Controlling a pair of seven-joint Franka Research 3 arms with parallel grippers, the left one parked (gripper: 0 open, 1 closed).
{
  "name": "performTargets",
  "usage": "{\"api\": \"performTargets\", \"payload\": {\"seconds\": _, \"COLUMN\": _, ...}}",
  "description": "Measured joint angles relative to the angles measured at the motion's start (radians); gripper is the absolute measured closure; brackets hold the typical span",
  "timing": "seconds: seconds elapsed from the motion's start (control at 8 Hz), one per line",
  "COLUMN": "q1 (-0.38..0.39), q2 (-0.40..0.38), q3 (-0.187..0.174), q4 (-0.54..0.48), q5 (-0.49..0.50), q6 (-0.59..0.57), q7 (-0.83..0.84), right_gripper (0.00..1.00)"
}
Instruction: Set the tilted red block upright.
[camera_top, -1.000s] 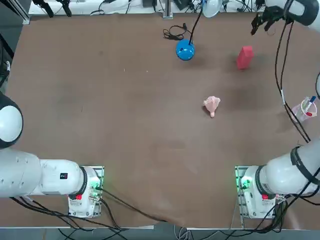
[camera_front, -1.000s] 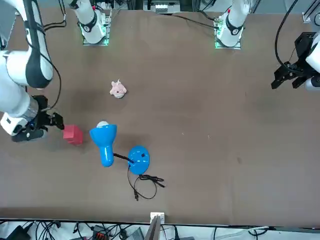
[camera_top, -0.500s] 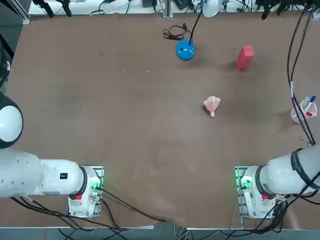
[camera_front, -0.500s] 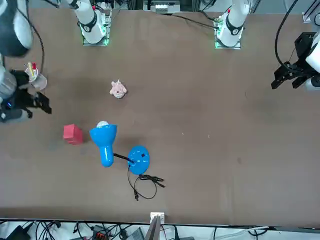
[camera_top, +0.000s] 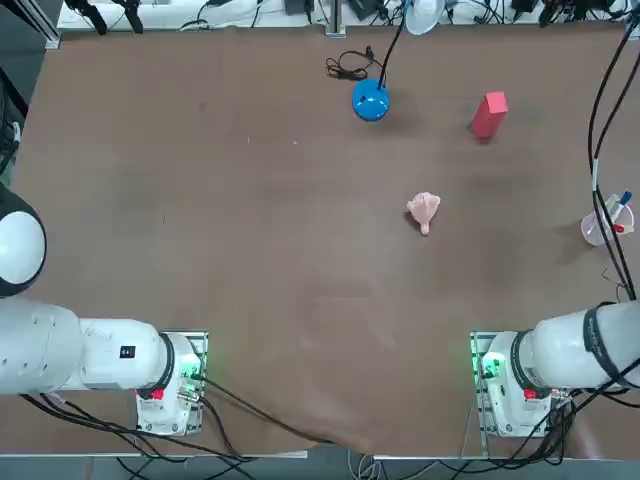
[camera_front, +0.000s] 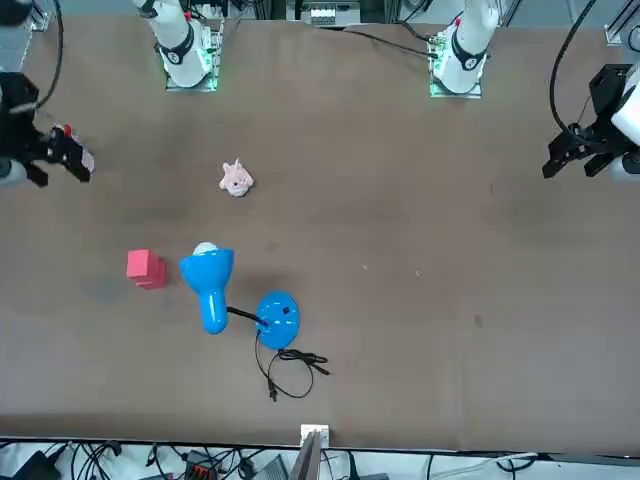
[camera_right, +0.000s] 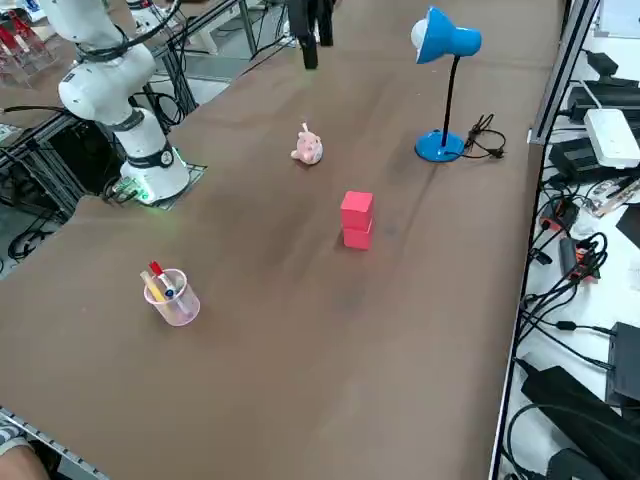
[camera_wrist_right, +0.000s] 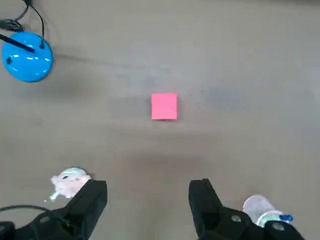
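The small pinkish-red rectangular block (camera_top: 488, 114) stands on the brown table (camera_top: 250, 250) far from the arm bases, on the working arm's side; in the right side view (camera_right: 356, 219) it stands on end with its faces vertical, taller than wide, and nothing touches it. The blue desk lamp's round base (camera_top: 370, 100) sits near the block at the same far part of the table, with its black cord (camera_top: 347, 67) coiled beside it; the lamp's blue shade (camera_right: 445, 34) rises on a thin stem above the base. A pale pink lumpy toy (camera_top: 424, 211) lies nearer the middle of the table, well apart from the block; a clear plastic cup holding pens (camera_top: 606, 222) stands well in from the table's edge on the right arm's side. The right gripper (camera_wrist_right: 148, 200) hangs high above the table, pointing down, with the block well below and clear of it; its two black fingers (camera_wrist_right: 93, 197) stand wide apart and hold nothing. In the front view the gripper (camera_front: 62, 154) shows at the picture's left edge, over the cup.
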Motion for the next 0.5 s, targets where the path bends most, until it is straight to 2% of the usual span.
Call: {"api": "performTargets", "payload": {"seconds": 0.5, "q1": 0.036, "q2": -0.050, "q3": 0.000, "q4": -0.016, "q5": 0.000, "q6": -0.053, "q7": 0.037, "right_gripper": 0.00}}
